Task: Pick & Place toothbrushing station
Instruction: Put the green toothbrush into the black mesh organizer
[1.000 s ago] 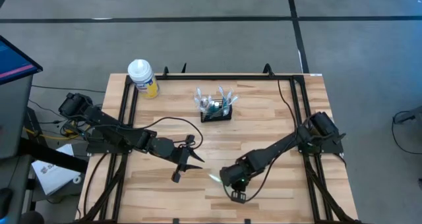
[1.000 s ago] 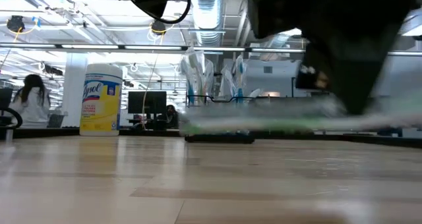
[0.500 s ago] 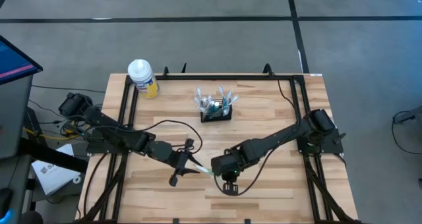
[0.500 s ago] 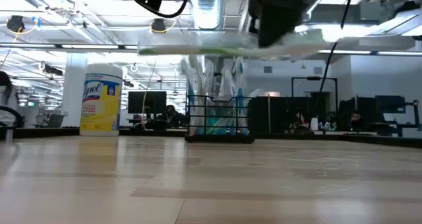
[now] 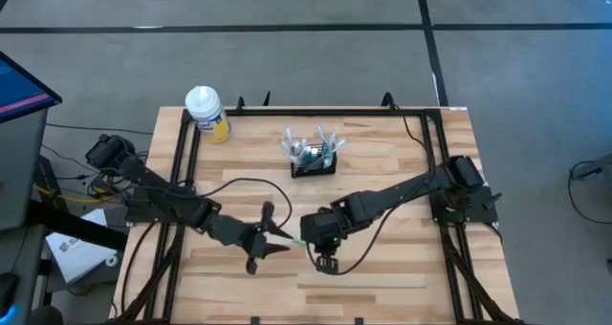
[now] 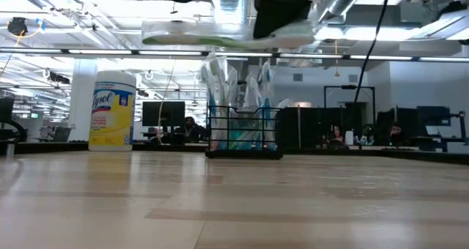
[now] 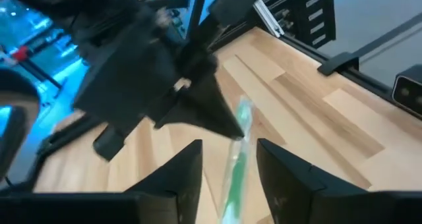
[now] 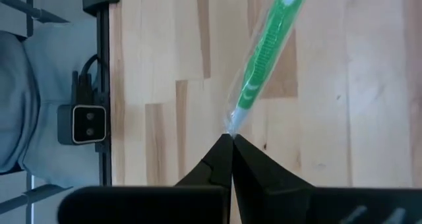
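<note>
The toothbrushing station [image 5: 314, 161], a small black wire-mesh holder with several wrapped toothbrushes standing upright in it, rests on its base at the table's far middle [image 6: 244, 135]. A green toothbrush in a clear wrapper [image 5: 295, 242] hangs level above the table's near middle [image 6: 220, 35]. My right gripper [image 5: 306, 242] is shut on it. My left gripper [image 5: 281, 241] comes from the left and is open. Its fingers stand on either side of the toothbrush's free end [image 7: 235, 161], with a gap showing on both sides. My right gripper pinches the end of the toothbrush's clear wrapper [image 8: 233, 123] between its two fingertips. The fingers slant steeply down from the table's right, at a wide angle to the toothbrush. It sticks out beyond them toward the left gripper, about level and lifted well clear of the table.
A yellow wipes canister with a white cap [image 5: 207, 113] stands at the far left corner. Black frame rails [image 5: 182, 172] run along the table's left, far and right sides. A cable [image 5: 239, 184] loops over the left arm. Bare wood lies along the near edge.
My right gripper has risen from just above the tabletop and gone toward the table's left, carrying the toothbrush up and clear. The toothbrush's free end now lies between my left gripper's fingers. My left gripper has swung a little toward the near edge and rolled.
</note>
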